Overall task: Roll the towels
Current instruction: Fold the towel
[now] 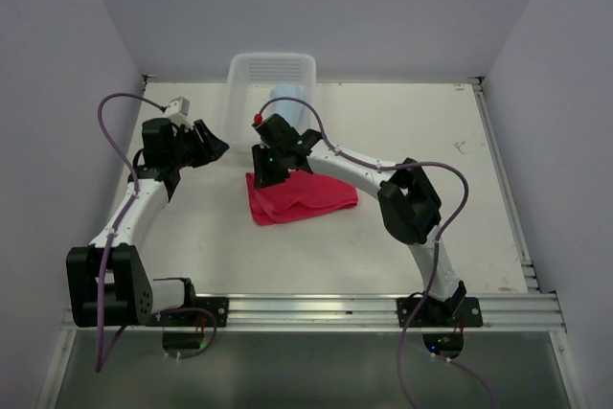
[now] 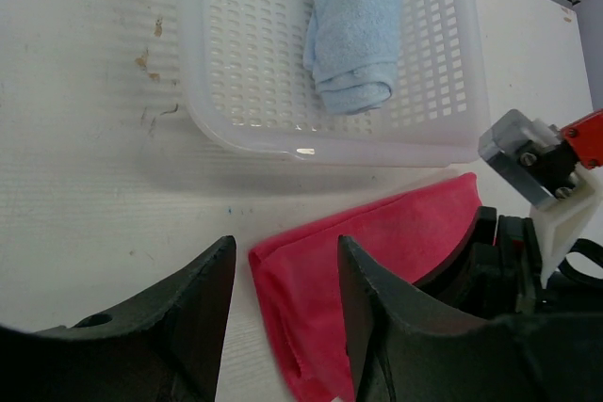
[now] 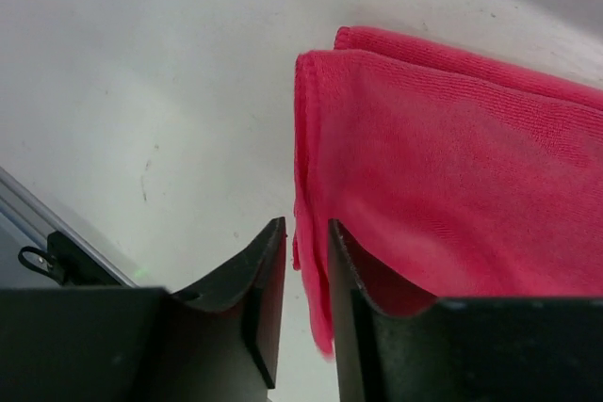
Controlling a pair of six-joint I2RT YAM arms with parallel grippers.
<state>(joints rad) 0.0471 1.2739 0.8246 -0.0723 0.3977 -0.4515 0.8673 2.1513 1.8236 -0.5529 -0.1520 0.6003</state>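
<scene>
Two towels in view. On table (image 1: 431, 131), approx centre, red towel (image 1: 305, 196) lies folded, just in front of white mesh basket (image 1: 271, 69) at far edge. The blue towel (image 1: 287, 98) is rolled up and lies inside basket, roll end toward basket's near wall (L wrist cam).

R gripper (image 1: 267, 177) hovers above red towel's left edge. R wrist cam:
- Jaws set nearly together, only a narrow slot between.
- Towel's folded edge is seen thru that slot, below the fingers. Thin strip of bare table shows beside one finger.
- No pinch on the cloth.
- Two layers visible at the corner, one set slightly back from the other.
- Rest of cloth spreads flat to the right of the fingers.

L gripper (image 1: 218, 148) hovers left of red towel, off the cloth, near basket's near-left corner. L wrist cam:
- Fingers spread wide, nothing between them.
- Bare table and towel's nearest corner seen thru the gap.
- No contact w/ towel as far as visible.
- R arm's wrist w/ grey-white cam mount (image 2: 551, 204) sits at right of that view, over towel's other end.

Few small brown marks (image 2: 146, 58) on table, left of basket.
</scene>
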